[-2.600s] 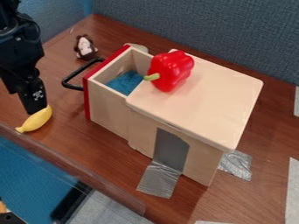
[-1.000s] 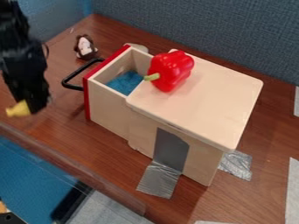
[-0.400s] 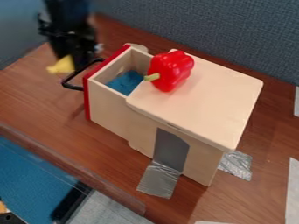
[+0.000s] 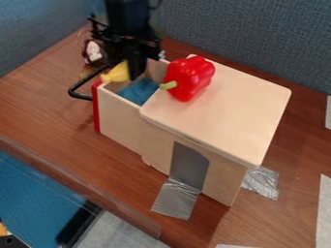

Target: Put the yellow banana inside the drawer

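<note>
The black gripper (image 4: 131,72) hangs at the upper left, over the front part of the pulled-out drawer (image 4: 120,116), and is shut on the yellow banana (image 4: 117,73). The banana's free end sticks out to the left of the gripper, near the drawer's red front. The rest of it is hidden by the gripper. Blue material (image 4: 138,92) lies inside the drawer. How high the banana hangs relative to the drawer's rim I cannot tell.
A red bell pepper (image 4: 188,78) sits on top of the wooden cabinet (image 4: 226,109), beside the drawer opening. The black handle (image 4: 79,92) sticks out leftward. Behind it stands a small brown-and-white figure (image 4: 94,51). Grey tape (image 4: 176,198) lies by the cabinet's base.
The gripper took hold of the banana at the table's left side, lifted it, and carried it right and toward the back, over the drawer. Drawer and pepper have stayed put.
</note>
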Robot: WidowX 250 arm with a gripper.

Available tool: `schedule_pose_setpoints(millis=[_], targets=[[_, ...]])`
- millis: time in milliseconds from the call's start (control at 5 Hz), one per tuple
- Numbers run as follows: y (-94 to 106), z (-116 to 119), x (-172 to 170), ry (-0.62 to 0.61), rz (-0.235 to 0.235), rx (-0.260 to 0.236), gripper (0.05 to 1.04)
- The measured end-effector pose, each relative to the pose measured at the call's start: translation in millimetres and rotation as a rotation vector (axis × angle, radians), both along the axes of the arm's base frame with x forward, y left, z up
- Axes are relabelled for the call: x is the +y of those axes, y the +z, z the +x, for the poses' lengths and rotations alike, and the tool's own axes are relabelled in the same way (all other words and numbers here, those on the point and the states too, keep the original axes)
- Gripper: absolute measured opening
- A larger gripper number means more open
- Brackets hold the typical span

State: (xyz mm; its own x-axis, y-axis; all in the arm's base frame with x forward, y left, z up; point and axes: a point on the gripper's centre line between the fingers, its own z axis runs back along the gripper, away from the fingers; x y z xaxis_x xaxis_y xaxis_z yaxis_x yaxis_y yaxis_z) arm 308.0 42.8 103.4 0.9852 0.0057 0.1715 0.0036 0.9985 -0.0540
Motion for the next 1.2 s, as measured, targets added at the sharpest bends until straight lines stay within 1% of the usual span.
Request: schedule_pose_setpoints(millis=[200,400,600,800,1000,1200], targets=[[-8.0,9.3,-3.1,0.027,0.005,0.007,0.358],[-15.1,17.1,-1.8,0.048,0.0,0.018,0.358],[-17.3,19.9,-6.0,0.043,-0.03,0.023,0.358],[-16.6,19.0,-11.1,0.035,-0.061,0.031,0.406],[-13.1,16.8,-10.0,0.054,-0.055,0.036,0.707],[2.9,12.7,-5.3,0.063,-0.018,0.0,0.971]])
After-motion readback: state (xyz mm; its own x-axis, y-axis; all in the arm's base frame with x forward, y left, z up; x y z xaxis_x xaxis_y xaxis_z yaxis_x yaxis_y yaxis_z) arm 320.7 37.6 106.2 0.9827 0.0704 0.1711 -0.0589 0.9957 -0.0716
